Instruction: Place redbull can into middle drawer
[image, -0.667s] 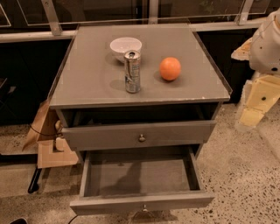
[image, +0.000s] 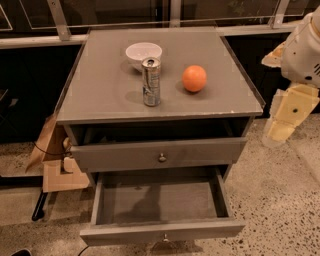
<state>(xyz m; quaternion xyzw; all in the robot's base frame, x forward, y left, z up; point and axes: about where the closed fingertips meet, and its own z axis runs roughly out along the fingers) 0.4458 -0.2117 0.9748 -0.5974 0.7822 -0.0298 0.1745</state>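
Note:
The redbull can, slim and silver with bluish markings, stands upright on the grey cabinet top, near the middle. The middle drawer is pulled out below, and its inside shows nothing in it. My gripper hangs at the right edge of the view, beside the cabinet's right side. It is well to the right of the can and higher than it, touching nothing.
A white bowl sits just behind the can and an orange to its right. The upper drawer with its round knob stands slightly out. Cardboard lies on the floor at the left. A dark railing wall runs behind.

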